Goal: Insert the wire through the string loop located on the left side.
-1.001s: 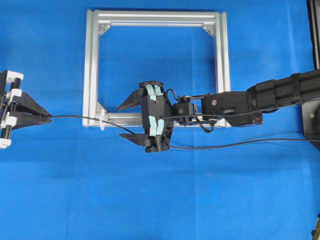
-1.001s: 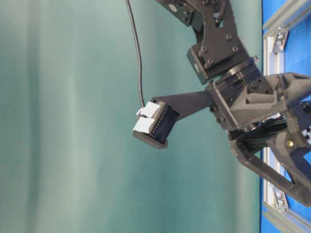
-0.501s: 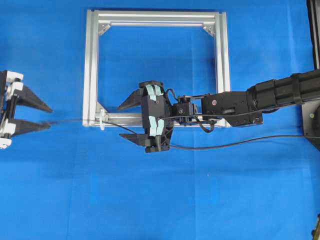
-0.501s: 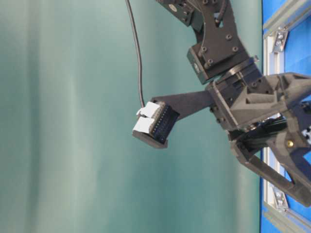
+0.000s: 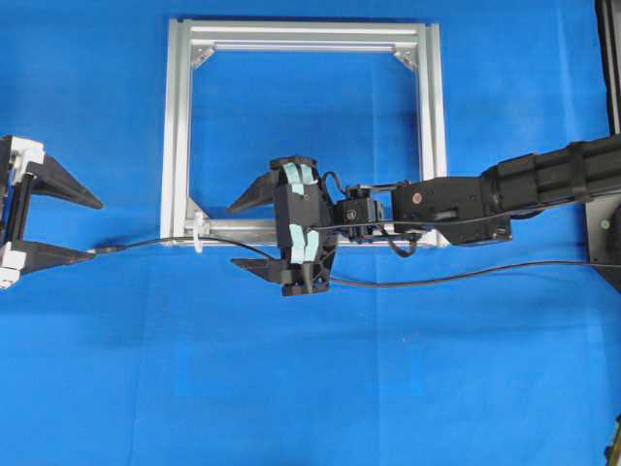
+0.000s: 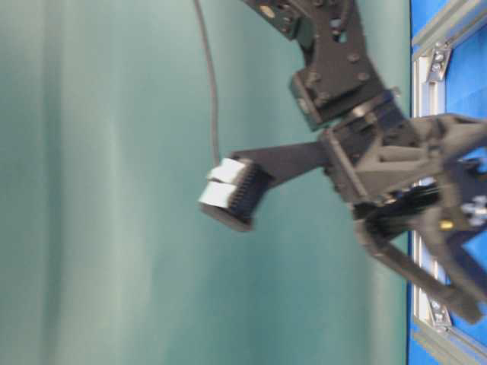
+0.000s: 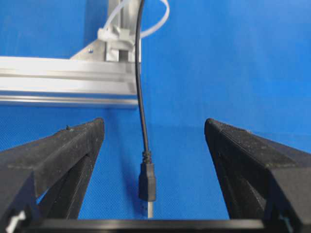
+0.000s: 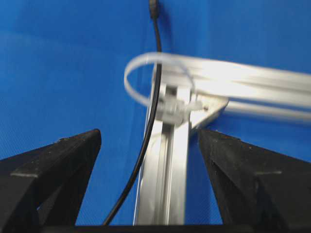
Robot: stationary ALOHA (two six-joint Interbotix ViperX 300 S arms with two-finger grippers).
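Note:
The wire (image 5: 146,242) lies loose on the blue cloth and passes through the white string loop (image 5: 199,233) at the frame's lower left corner. Its plug (image 5: 109,249) rests just left of the frame, between the fingers of my left gripper (image 5: 95,229), which is open and holds nothing. In the left wrist view the plug (image 7: 147,182) lies free between the wide jaws of the left gripper (image 7: 154,124), with the string loop (image 7: 158,22) behind it. My right gripper (image 5: 235,236) is open over the frame's bottom bar, right of the loop. The right wrist view has the wire (image 8: 156,73) threaded through the string loop (image 8: 130,80).
The square silver aluminium frame (image 5: 177,126) lies flat on the blue cloth. The wire's long tail (image 5: 466,278) trails under the right arm to the right edge. A black upright (image 5: 609,58) stands at the far right.
My left gripper opened and let go of the wire's plug, which dropped onto the cloth just below where it was held. The right arm stayed still.

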